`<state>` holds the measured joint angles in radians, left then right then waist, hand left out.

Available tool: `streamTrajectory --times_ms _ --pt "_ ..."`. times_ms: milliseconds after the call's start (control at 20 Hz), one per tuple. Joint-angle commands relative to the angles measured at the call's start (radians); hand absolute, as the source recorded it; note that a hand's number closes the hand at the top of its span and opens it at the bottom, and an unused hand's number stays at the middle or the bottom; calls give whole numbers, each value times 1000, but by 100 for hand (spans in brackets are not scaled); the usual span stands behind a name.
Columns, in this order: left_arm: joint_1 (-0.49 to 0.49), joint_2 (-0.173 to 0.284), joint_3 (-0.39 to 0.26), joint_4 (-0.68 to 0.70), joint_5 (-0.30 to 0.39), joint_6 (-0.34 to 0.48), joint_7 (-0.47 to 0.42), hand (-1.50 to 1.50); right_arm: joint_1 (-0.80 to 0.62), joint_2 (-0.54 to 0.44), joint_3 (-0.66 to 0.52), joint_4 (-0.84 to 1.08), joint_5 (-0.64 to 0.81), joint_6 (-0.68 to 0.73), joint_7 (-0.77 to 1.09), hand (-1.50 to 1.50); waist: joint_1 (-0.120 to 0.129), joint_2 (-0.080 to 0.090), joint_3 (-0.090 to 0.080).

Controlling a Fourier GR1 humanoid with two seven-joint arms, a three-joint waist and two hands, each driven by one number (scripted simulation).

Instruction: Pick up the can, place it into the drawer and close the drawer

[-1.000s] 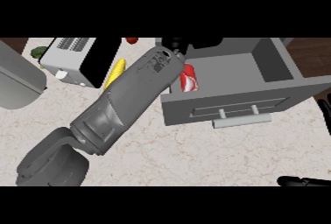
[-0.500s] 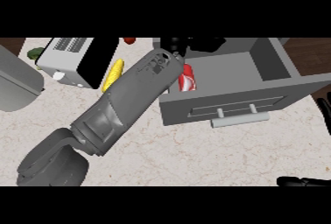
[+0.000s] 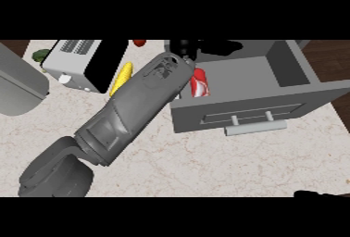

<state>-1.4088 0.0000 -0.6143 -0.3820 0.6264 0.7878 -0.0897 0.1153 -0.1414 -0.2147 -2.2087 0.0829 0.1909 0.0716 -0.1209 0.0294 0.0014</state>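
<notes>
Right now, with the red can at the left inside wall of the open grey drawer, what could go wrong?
1. The red can lies at the left wall of the open grey drawer, beside the left forearm; withdrawing the arm might drag the can out.
2. The left hand is still over the drawer's back; pushing on the drawer's pale bar handle too early could trap it.
3. The yellow item lies close under the arm and might be swept aside.

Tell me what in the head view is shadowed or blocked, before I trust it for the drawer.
Head view: light is even, no glare. The grey left forearm crosses the frame and hides part of the red can inside the open grey drawer. The black left hand merges with the black border at the top edge, so its fingers can't be read. The right hand is only a dark sliver at the bottom edge.
</notes>
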Motion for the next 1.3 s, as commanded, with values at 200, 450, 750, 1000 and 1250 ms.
streamTrajectory --times_ms 200,450,750,1000,1250 --pt "-22 0 18 -33 70 16 -37 -150 -83 -68 75 -29 211 -8 -7 -150 26 -3 -1" --pt "-71 0 32 -16 86 34 -24 -150 -62 -121 116 -26 371 -3 -57 -150 48 -13 0" --pt "-18 0 -9 -70 74 65 -32 -150 -117 -130 257 137 683 -87 -79 -150 95 -20 -1" --pt "-76 1 22 -55 49 50 24 -150 -161 -129 319 293 833 -135 -77 -150 122 -25 -1" --pt "-14 67 17 -137 21 31 67 -150 -235 -76 339 499 963 -272 -82 -150 139 -30 -1"
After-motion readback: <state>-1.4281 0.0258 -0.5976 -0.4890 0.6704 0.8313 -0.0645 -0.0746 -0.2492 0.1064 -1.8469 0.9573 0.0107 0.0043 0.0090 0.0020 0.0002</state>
